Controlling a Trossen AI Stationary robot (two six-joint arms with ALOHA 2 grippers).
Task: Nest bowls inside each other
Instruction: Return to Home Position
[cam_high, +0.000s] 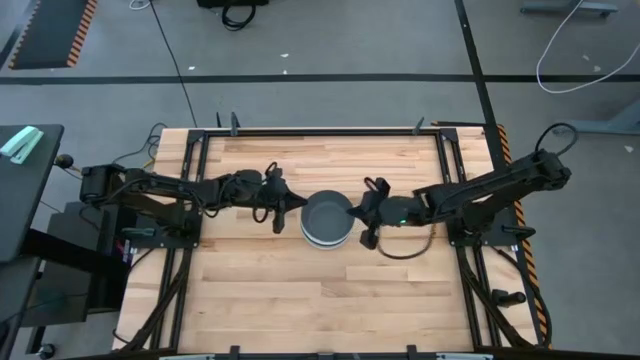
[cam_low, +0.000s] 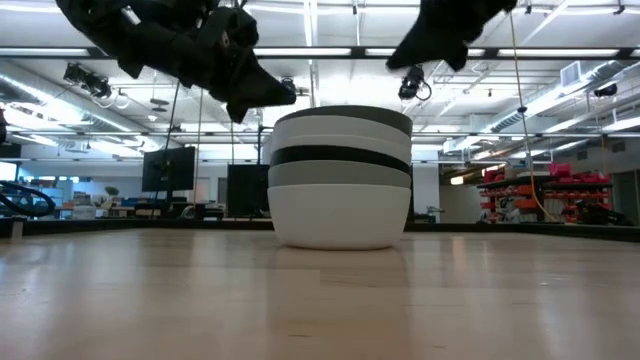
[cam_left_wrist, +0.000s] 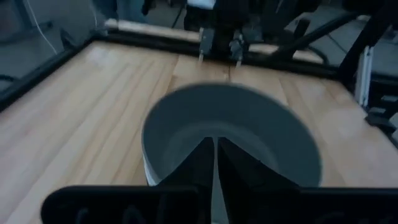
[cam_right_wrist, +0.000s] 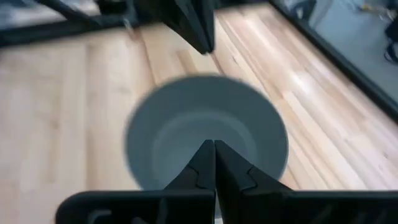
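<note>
One stack of nested bowls (cam_high: 325, 221) stands on its white bottom bowl in the middle of the table. In the low view the stack (cam_low: 341, 180) shows white at the bottom, a black band above it, then white, and a grey bowl on top. My left gripper (cam_high: 293, 207) hovers just left of the stack, raised above the table. In its wrist view it (cam_left_wrist: 214, 142) is shut over the grey top bowl (cam_left_wrist: 249, 124). My right gripper (cam_high: 354, 213) hovers just right of the stack. It (cam_right_wrist: 212, 144) is also shut above the grey bowl (cam_right_wrist: 186, 118).
The wooden table (cam_high: 320, 300) is bare around the stack, with wide room toward its near edge. A black metal frame (cam_high: 320, 131) runs along the table's edges, and the arm bases stand at its left and right sides.
</note>
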